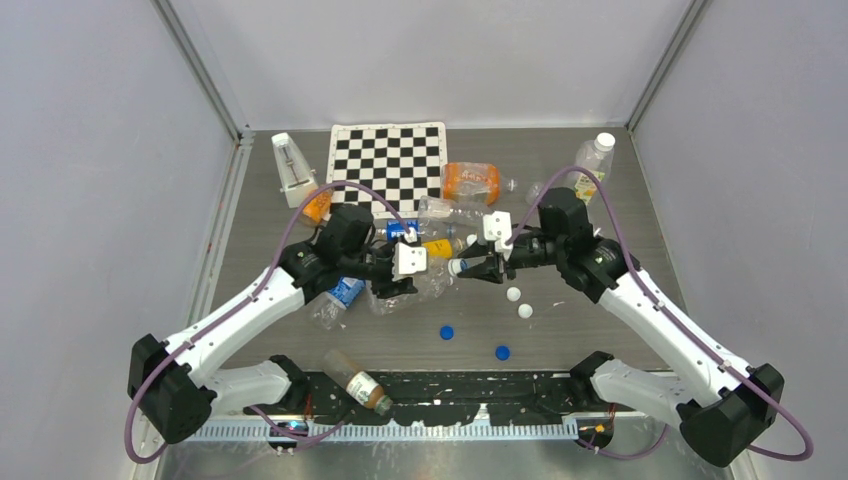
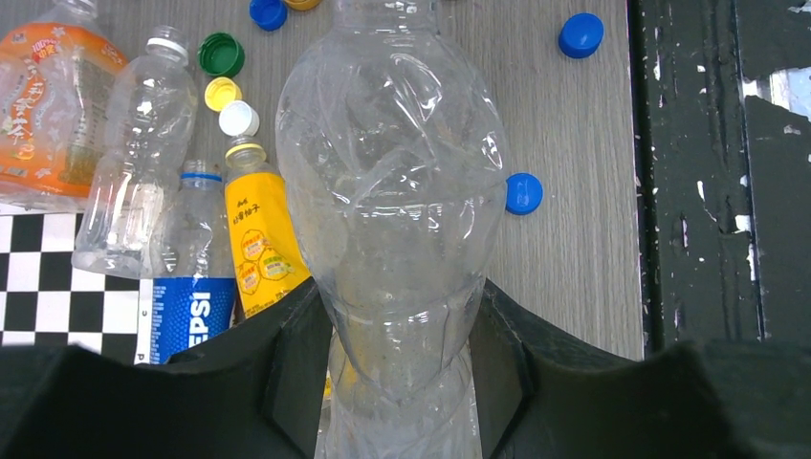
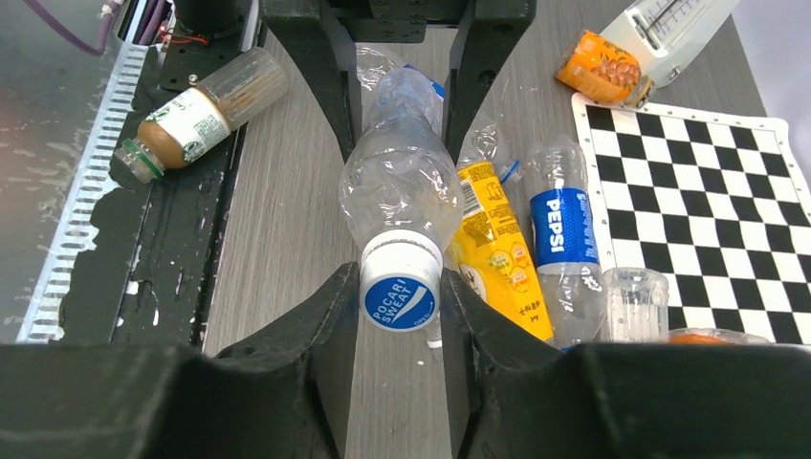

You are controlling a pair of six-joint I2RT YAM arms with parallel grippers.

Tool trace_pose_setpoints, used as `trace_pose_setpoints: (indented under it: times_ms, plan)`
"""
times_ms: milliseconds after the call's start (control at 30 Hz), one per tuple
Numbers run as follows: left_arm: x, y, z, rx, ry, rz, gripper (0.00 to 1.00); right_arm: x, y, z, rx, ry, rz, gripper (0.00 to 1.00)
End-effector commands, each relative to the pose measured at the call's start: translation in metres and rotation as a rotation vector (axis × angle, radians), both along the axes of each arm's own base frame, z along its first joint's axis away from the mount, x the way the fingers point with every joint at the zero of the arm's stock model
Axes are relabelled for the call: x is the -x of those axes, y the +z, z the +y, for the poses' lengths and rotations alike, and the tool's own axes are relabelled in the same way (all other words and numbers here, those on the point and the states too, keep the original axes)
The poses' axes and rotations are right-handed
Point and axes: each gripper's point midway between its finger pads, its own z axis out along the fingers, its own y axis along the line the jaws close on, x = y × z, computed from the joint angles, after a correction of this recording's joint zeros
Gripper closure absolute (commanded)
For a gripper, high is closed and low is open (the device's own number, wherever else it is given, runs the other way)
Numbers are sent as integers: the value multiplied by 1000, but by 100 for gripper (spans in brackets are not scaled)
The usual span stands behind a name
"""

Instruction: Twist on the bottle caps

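Two grippers share one clear bottle [image 2: 392, 172]: left gripper [image 2: 402, 320] clamps its body to steady it, while right gripper [image 3: 398, 316] pinches the Pocari Sweat cap [image 3: 401, 287] sitting on the neck, probably ready to twist. Spare blue caps [image 1: 446, 333] lie nearby.

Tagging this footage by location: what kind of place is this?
Probably a robotics lab test cell: grey panel walls on aluminium framing, a checkerboard mat, and two robot arms bolted at the table edge among scattered plastic bottles.
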Motion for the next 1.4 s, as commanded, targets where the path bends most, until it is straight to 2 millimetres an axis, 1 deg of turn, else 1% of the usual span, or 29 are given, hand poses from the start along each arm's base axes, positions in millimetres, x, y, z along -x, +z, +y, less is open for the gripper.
trace_pose_setpoints:
  times_ms: [0,133,167,200,267,300,333,400,433,467,500,567,633,667,700,733,767,800,833,867,900,933,967,1000,1033,1067,1133,1200,1367]
  plan:
    - [-3,30,-7,70,-29,-76,100,0,16,5,-30,-30,93,77]
    - [-11,32,-4,77,7,-126,100,-5,20,10,-72,-147,315,97]
    - [-14,34,-4,84,17,-147,100,-8,23,11,-88,-209,412,99]
    - [-17,35,-3,86,31,-162,100,-11,20,12,-89,-243,473,99]
    - [-23,38,0,92,66,-204,100,-19,21,17,-118,-367,688,99]
    - [-26,40,1,98,81,-227,100,-26,26,19,-159,-473,842,99]
    - [-29,42,2,102,93,-246,100,-34,19,21,-157,-542,933,99]
    - [-32,43,5,94,113,-286,100,-48,25,25,-204,-734,1232,99]
    - [-33,43,6,91,121,-301,100,-51,13,26,-170,-792,1336,99]
    - [-35,42,6,88,128,-315,100,-50,19,29,-190,-830,1471,99]
    - [-35,42,7,85,132,-323,100,-53,16,33,-191,-845,1530,99]
    - [-37,41,8,78,140,-330,100,-57,26,40,-253,-835,1625,96]
    - [-37,39,10,72,145,-327,100,-63,33,38,-304,-836,1585,90]
    - [-36,37,10,65,146,-319,100,-65,34,35,-301,-834,1501,82]
    - [-35,36,11,65,150,-310,100,-65,37,31,-288,-810,1398,78]
    - [-35,36,11,65,154,-304,100,-64,38,30,-275,-791,1349,68]
    - [-35,35,12,62,159,-299,100,-59,39,27,-244,-729,1240,62]
    - [-36,33,12,57,162,-293,100,-56,42,26,-234,-685,1169,48]
    - [-35,32,12,51,162,-287,100,-47,41,22,-195,-599,1026,42]
    - [-35,31,12,46,159,-277,100,-40,48,18,-192,-549,937,33]
    - [-33,30,11,45,151,-267,100,-37,40,14,-151,-491,796,25]
    - [-32,30,10,46,143,-258,100,-31,46,8,-156,-460,713,21]
    - [-30,31,9,51,136,-254,100,-29,38,4,-122,-413,585,15]
    - [-29,32,8,55,129,-250,100,-23,44,-1,-124,-376,494,12]
    - [-28,32,7,58,123,-243,100,-20,40,-3,-98,-320,382,8]
    - [-26,32,7,60,113,-236,100,-16,44,-7,-99,-292,312,7]
    - [-23,31,5,60,94,-218,100,-10,41,-11,-49,-180,98,5]
    - [-19,31,3,67,71,-204,100,-7,38,-15,-5,-121,-2,6]
    - [-11,31,-3,79,26,-173,100,-10,42,-13,33,-49,-111,13]
